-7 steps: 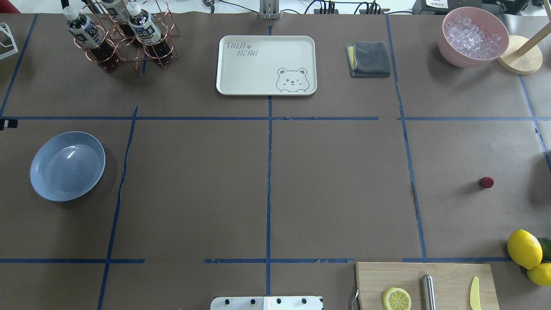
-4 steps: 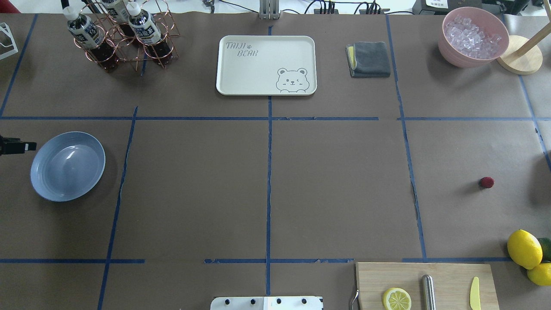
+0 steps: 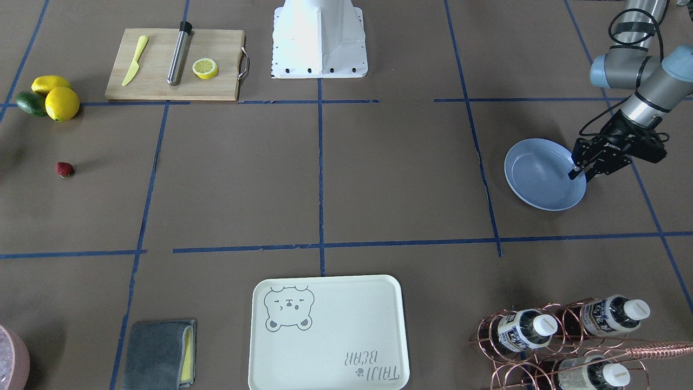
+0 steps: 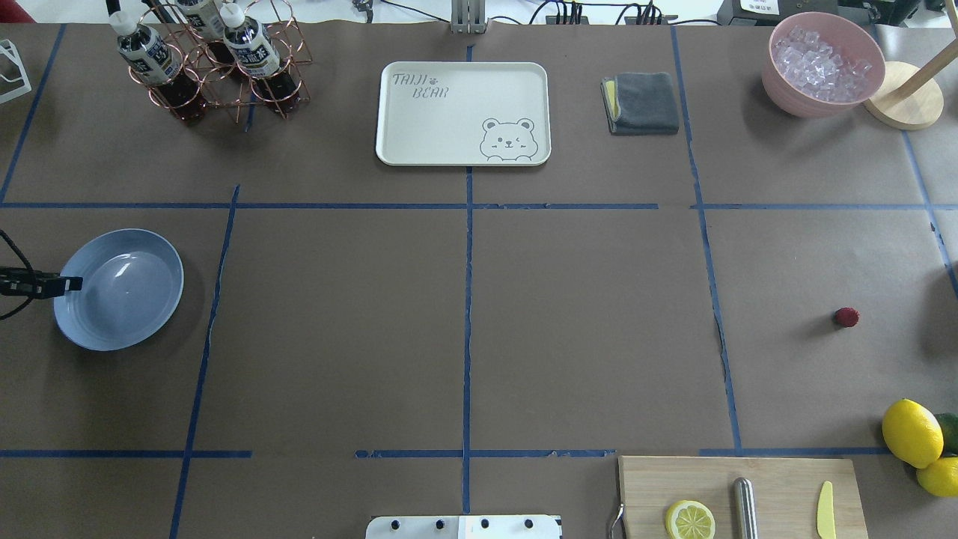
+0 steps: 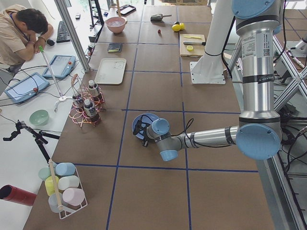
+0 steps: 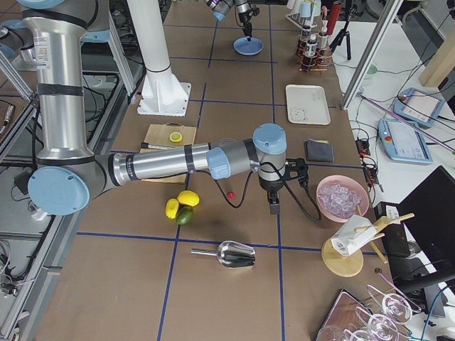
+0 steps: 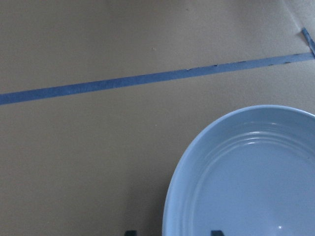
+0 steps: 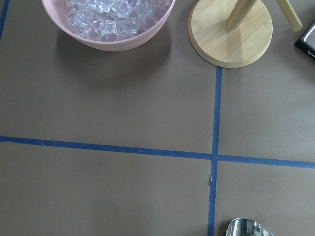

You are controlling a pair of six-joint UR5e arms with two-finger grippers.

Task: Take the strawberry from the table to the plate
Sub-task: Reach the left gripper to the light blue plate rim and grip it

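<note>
The strawberry [image 4: 846, 317] lay alone on the right side of the table [image 4: 584, 314], near the lemons [image 4: 911, 433] and untouched, well apart from the plate [image 4: 127, 307] at the far left. The left gripper [image 3: 579, 176] hung at that plate's outer rim, jaws apart, seemingly one fingertip on either side of the rim, holding nothing. The right gripper [image 6: 274, 204] hovered near the berry, toward the bowl of ice [image 4: 823, 64], its jaws wide apart. To my eye the pick had begun: the left claw was closing on the plate's rim.
</note>
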